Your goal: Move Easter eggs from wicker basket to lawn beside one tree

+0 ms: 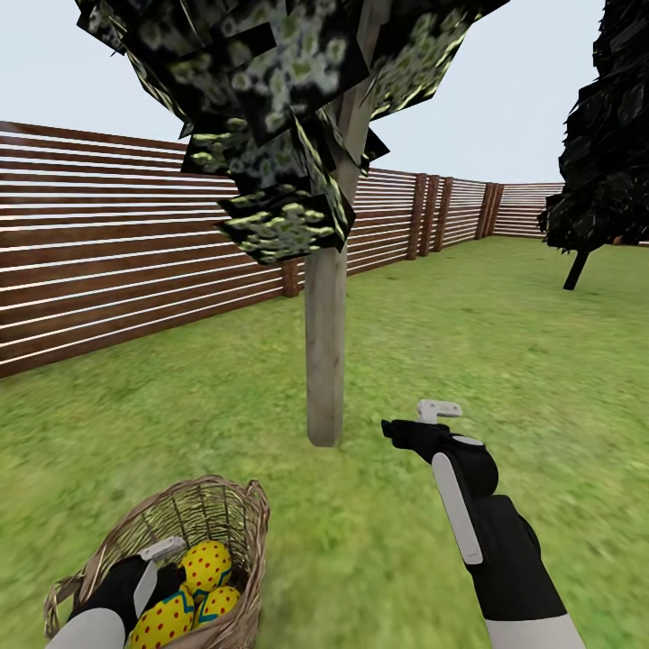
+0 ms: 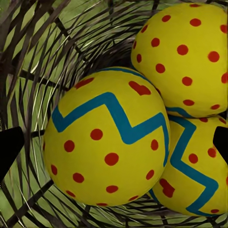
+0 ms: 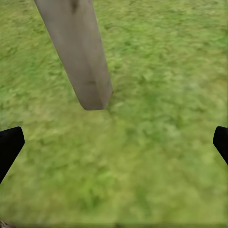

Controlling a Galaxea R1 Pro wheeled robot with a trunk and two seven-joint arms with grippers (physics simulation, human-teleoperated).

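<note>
The wicker basket point(image 1: 254, 527) stands on the lawn point(image 1: 505, 342) at the lower left, a short way in front of the tree point(image 1: 324, 361). Three Easter eggs lie in it. In the left wrist view a zigzag-banded egg point(image 2: 107, 142) sits closest, a red-dotted egg point(image 2: 190, 57) beside it and another banded egg point(image 2: 194, 180) partly under both. My left gripper point(image 1: 167, 563) reaches down inside the basket, open, its fingertips point(image 2: 9, 147) on either side of the closest egg without touching it. My right gripper point(image 1: 416, 420) hovers open and empty over grass just right of the trunk point(image 3: 78, 52).
A brown slatted fence point(image 1: 117, 270) runs along the left and far side. An all-black tree point(image 1: 599, 135) stands at the far right. The tree's speckled foliage point(image 1: 279, 117) hangs low overhead. Open grass stretches to the right and around the trunk.
</note>
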